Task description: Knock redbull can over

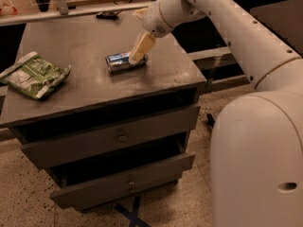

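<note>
Your hand (140,48) rests against the can (117,63), which lies flat on the worktop (80,34), so the knock looks done; its grip is open.

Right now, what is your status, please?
Gripper at right end of can. Can on its side on table. Bag well left, not in the way.
</note>
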